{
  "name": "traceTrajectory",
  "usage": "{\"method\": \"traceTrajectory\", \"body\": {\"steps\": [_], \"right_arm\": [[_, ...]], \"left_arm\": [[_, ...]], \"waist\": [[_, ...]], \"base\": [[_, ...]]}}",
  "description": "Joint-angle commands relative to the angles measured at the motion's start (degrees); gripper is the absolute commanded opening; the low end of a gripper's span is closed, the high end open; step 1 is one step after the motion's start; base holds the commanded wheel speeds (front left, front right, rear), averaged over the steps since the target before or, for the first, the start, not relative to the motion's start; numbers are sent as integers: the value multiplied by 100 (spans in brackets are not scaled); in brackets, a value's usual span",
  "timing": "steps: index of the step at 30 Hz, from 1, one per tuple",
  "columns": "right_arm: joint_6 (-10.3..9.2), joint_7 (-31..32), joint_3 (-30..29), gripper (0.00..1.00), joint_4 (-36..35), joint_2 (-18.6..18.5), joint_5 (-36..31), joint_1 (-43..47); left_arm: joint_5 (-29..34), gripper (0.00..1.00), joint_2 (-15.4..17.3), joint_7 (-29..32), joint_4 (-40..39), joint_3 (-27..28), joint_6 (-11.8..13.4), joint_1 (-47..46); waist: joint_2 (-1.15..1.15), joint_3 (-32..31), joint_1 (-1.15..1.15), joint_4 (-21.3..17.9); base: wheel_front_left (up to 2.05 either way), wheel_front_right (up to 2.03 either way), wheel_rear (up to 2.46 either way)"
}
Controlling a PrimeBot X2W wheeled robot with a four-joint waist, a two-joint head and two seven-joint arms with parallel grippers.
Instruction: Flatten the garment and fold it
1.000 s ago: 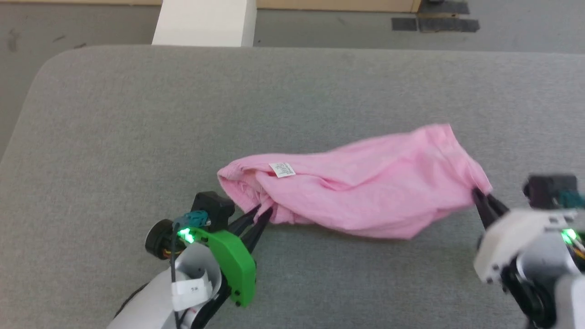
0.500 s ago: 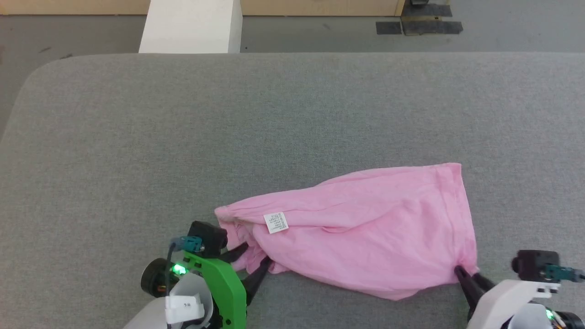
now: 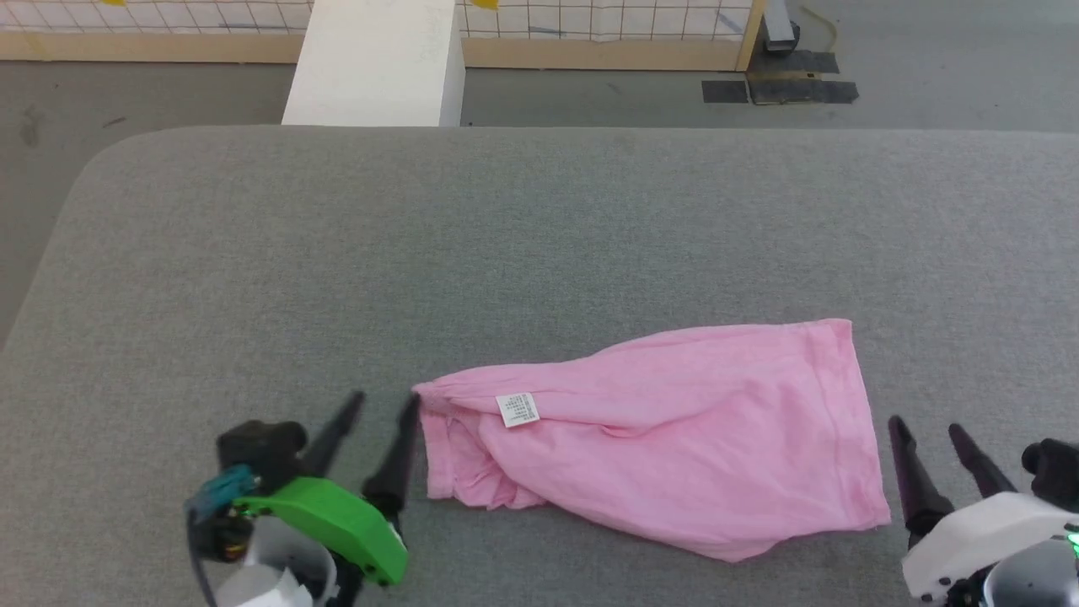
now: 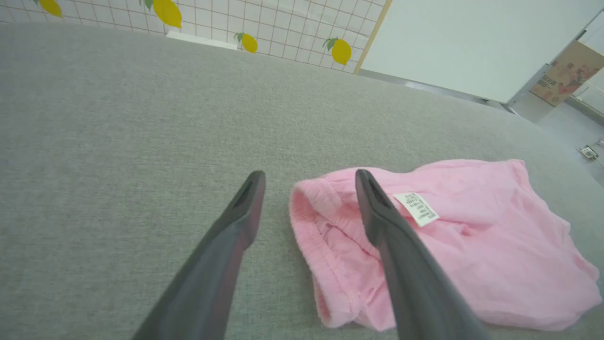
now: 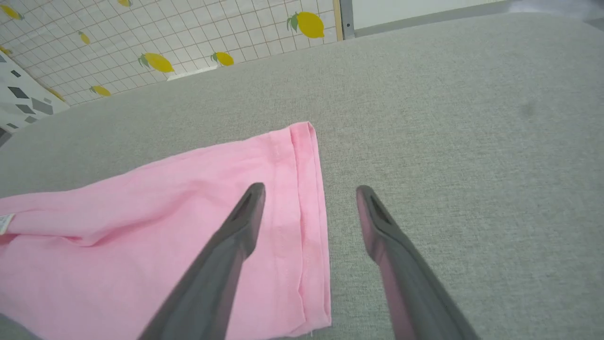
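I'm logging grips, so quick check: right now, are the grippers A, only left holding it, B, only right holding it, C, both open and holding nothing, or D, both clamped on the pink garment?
C: the left gripper and the right gripper both have their jaws spread, one at each end of the garment, which lies free on the grey table.

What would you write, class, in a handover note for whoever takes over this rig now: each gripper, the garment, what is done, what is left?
Left gripper: open, empty, at the waistband end.
Right gripper: open, empty, beside the hem end.
Garment: lying on the grey table between them, label up.
Done: roughly spread out.
Left: smooth the bunched waistband end, then fold.
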Motion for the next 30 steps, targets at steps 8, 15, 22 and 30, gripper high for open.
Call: {"method": "traceTrajectory", "body": {"steps": [8,15,22,30], "right_arm": [[-8,58,21,100,758,3,-329,-719],[-8,933,-91,100,1775,3,-327,-1374],[-8,2053,78,71,2295,3,-367,-1746],[-8,2300,282,0,1880,3,-91,-1571]], "left_arm": [[1145,100,-268,-1065,604,576,209,-547],[2021,100,-835,-1072,349,1453,-29,-608],[2436,100,-1236,-1073,481,1948,-418,-528],[2691,100,-1530,-1074,669,2337,-722,-459]], "waist": [[0,44,0,85],[0,171,0,74],[0,238,0,82],[0,212,0,95]], "base": [[0,0,0],[0,0,0],[0,0,0],[0,0,0]]}}
